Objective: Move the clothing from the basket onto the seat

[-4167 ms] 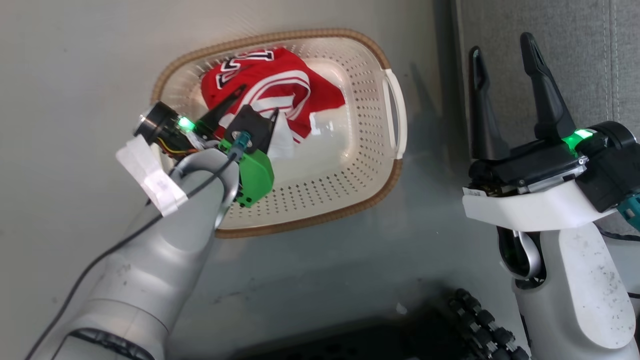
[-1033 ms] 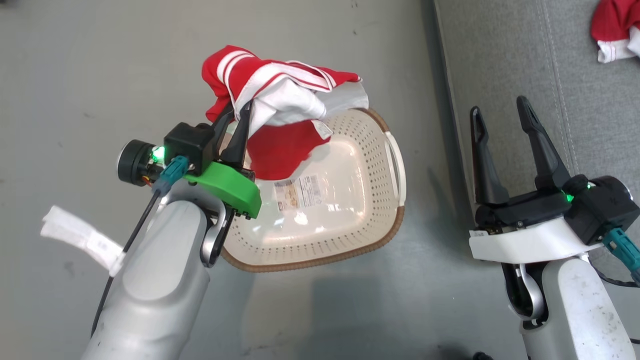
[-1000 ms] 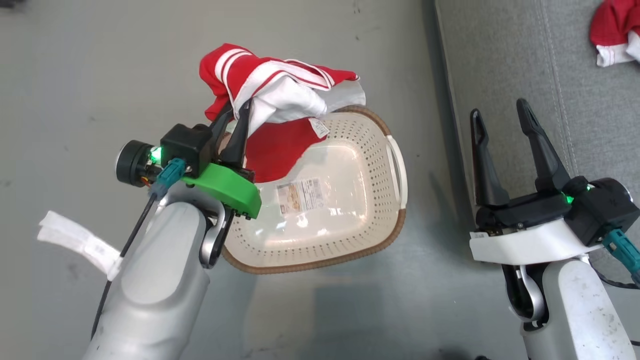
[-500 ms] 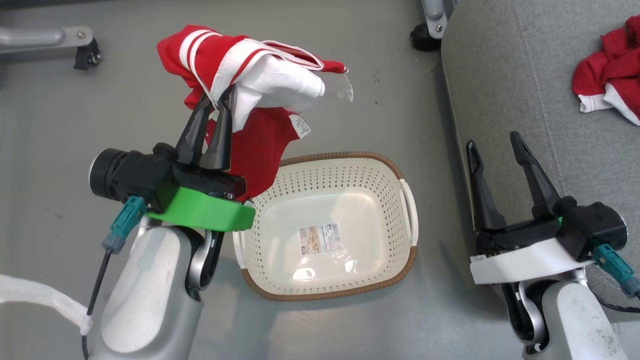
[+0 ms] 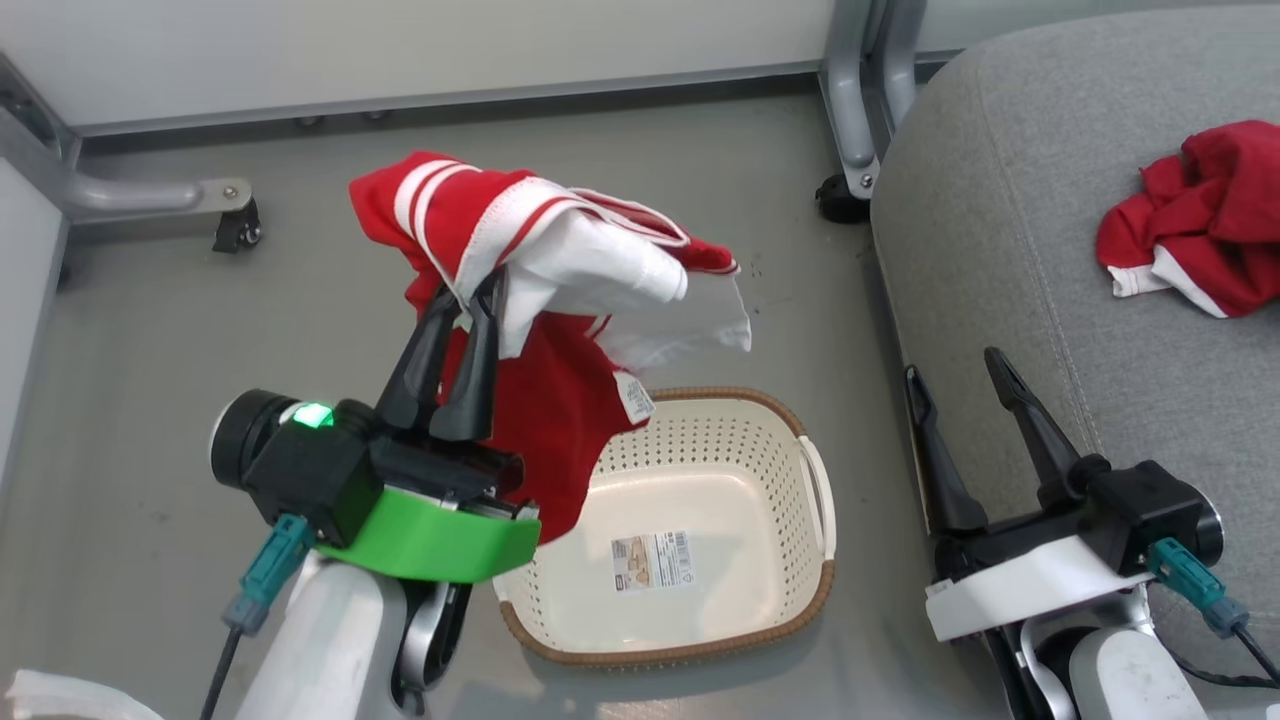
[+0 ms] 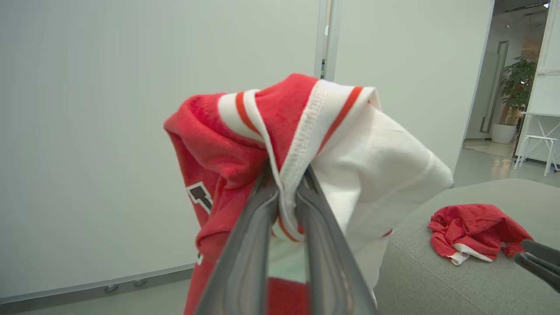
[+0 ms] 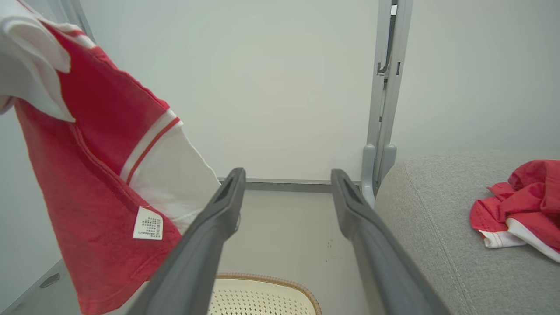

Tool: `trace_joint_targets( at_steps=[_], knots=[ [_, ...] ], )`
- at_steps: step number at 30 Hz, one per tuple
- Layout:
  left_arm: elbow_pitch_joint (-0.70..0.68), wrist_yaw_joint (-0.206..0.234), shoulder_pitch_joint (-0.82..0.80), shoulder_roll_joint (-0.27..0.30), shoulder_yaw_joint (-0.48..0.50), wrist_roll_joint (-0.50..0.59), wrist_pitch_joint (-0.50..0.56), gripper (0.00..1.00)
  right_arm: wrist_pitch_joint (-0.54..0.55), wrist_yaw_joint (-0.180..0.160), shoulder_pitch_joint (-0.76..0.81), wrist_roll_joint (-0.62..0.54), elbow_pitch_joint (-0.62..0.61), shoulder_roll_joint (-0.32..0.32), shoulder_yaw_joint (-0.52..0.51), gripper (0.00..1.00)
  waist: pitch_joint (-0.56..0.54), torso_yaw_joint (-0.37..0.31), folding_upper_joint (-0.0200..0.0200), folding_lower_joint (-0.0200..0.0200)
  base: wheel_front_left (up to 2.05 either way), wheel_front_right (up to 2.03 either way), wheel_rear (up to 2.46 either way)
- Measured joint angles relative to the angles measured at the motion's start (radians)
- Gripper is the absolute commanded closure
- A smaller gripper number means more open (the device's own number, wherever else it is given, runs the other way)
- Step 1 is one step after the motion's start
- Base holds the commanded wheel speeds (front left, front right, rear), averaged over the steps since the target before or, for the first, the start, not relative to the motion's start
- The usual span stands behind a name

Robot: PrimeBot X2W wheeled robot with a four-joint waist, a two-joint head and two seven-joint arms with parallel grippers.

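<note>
**ITEM IN TRANSIT: RED JERSEY, LIFTED OUT OF THE BASKET**

**Change since earlier.** A few seconds ago the jersey (image 5: pixel 560 240) lay bunched in the basket (image 5: pixel 690 450) with the left gripper (image 5: pixel 468 300) reaching down into it. It now hangs in the air over the basket's far-left side. The head camera has also tilted up, so the basket's shift in that view is not a move of the basket.

**Left gripper** (image 6: pixel 286 175). Its fingers are pinched together on a white-and-red striped hem, and the cloth drapes over both tips.

**Right gripper** (image 5: pixel 953 367). Its fingers are spread and carry nothing. It sits near the seat's (image 5: pixel 1000 250) left edge.

**Basket.** It stands on the floor, and its bare base shows the label sticker (image 5: pixel 650 560). No cloth is seen inside.

**Seat.** The red shorts (image 5: pixel 1200 215) lie crumpled on it towards the right.

**Meaning for the task.** The jersey appears to be the last piece. What remains is to carry it right to the seat and let go.

**Hidden or unclear.**
- The hanging jersey covers the basket's far-left corner, so a small remnant there cannot be ruled out.
- The numerals show as a black-and-white fragment in the left wrist view.
- The print on the care tag (image 7: pixel 148 223) is too small to read.
- How much fabric sits between the fingers cannot be told.
</note>
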Motion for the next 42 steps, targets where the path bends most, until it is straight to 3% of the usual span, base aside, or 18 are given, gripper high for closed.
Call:
trace_joint_targets(
  at_steps=[14,27,33,42],
  knots=[
    [-0.076,0.021,0.107,0.005,-0.039,-0.010,0.041,1.00,0.027,0.000,0.074,0.011,-0.014,0.000,0.028,0.00,-0.088,-0.002,0.0000,0.0000,0.00,0.00,0.00],
    [-0.095,0.025,0.110,0.009,-0.050,-0.018,0.048,1.00,0.035,0.000,0.072,0.012,-0.016,0.000,0.055,0.00,-0.086,0.000,0.0000,0.0000,0.00,0.00,0.00],
    [-0.098,0.025,0.109,0.010,-0.054,-0.020,0.048,1.00,0.053,0.000,0.021,0.014,0.006,-0.014,0.152,0.00,-0.076,0.001,0.0000,0.0000,0.00,0.00,0.00],
    [-0.087,0.017,0.092,0.002,-0.084,-0.022,0.043,1.00,0.066,0.000,-0.160,0.123,0.113,-0.058,0.381,0.00,-0.051,0.020,0.0000,0.0001,0.00,0.00,0.00]
  ],
)
